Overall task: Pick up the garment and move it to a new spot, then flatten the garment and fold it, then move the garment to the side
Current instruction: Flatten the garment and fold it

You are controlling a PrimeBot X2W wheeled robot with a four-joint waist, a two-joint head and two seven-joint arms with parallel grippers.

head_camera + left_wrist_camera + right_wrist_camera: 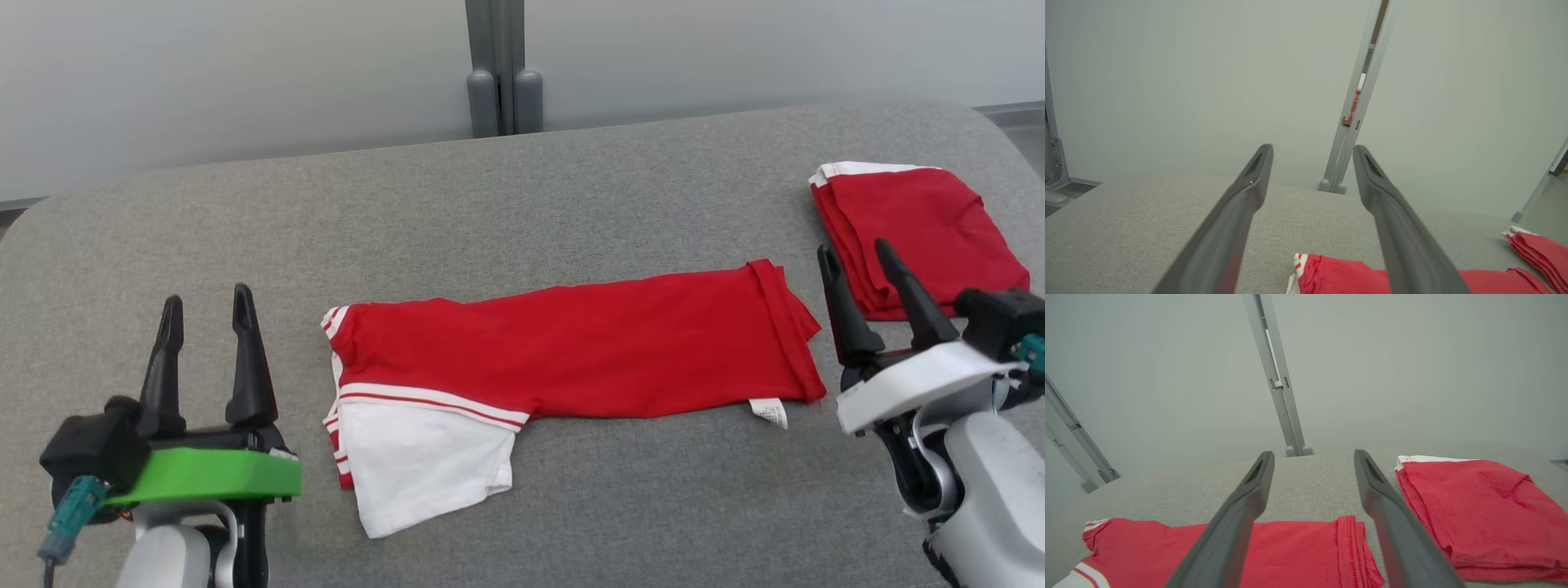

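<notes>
Garment (588, 351) lies as a long strip near the desk's (490, 204) front edge, sleeves leftward. Left jaws and right jaws spread, one off each end, likely poised for the crosswise fold. Folded red piece (922, 229) parked at right edge.

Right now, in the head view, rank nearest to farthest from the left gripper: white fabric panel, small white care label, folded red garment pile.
1. White fabric panel, just right of the left gripper.
2. Small white care label, at right end of the long red garment.
3. Folded red garment pile, far right.
</notes>
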